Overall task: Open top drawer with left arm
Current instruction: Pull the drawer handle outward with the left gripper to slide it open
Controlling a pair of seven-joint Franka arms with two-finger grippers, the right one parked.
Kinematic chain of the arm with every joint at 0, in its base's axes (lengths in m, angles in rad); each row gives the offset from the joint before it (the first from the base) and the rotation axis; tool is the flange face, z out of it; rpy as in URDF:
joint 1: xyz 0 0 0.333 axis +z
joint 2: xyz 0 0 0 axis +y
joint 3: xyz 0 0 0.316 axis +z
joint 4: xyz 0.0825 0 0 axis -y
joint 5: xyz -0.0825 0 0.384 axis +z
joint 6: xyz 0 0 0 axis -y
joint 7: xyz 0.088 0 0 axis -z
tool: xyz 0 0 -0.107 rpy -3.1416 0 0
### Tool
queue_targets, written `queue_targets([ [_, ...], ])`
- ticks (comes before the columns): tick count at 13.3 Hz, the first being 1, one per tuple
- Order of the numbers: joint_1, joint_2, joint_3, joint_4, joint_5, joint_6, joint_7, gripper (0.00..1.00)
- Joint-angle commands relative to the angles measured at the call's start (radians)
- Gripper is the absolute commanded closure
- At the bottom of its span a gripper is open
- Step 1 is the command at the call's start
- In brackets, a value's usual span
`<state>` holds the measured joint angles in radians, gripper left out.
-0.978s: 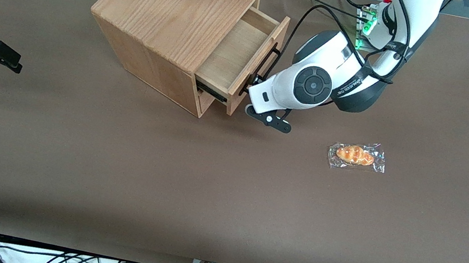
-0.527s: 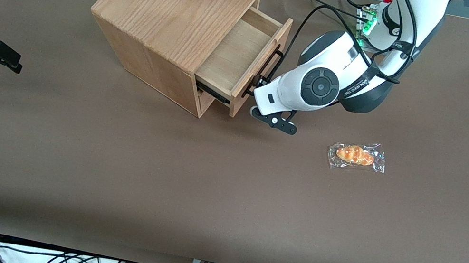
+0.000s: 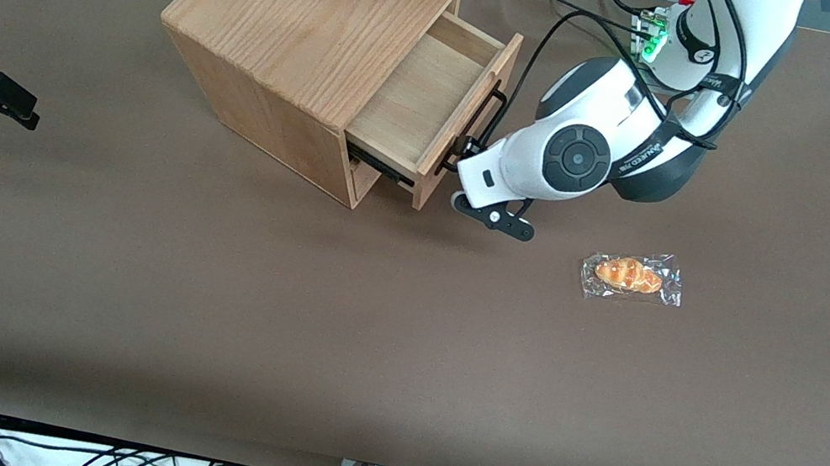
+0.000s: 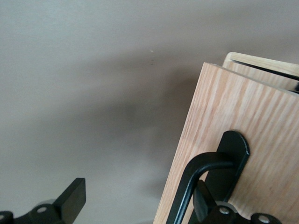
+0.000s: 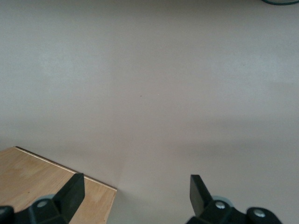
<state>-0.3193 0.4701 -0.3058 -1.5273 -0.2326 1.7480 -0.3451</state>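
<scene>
Even overhead lighting, front view sharp; soft shadows fall beneath the cabinet (image 3: 303, 42) onto the tabletop (image 3: 281, 312). Wrist views paler and washed, with the gripper (image 4: 135, 207) slightly soft.

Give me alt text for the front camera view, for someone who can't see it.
The left arm's gripper is at the black bar handle of the top drawer, which stands pulled partly out of an oak cabinet on a brown table. A wrapped pastry lies nearer the camera, toward the working arm's end.
</scene>
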Motion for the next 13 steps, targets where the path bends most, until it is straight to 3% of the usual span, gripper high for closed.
queue_targets([
  [1,0.032,-0.065,0.01,-0.054,0.045,-0.019,0.026,0.0],
  [13,0.072,-0.093,0.01,-0.034,0.044,-0.093,0.003,0.0],
])
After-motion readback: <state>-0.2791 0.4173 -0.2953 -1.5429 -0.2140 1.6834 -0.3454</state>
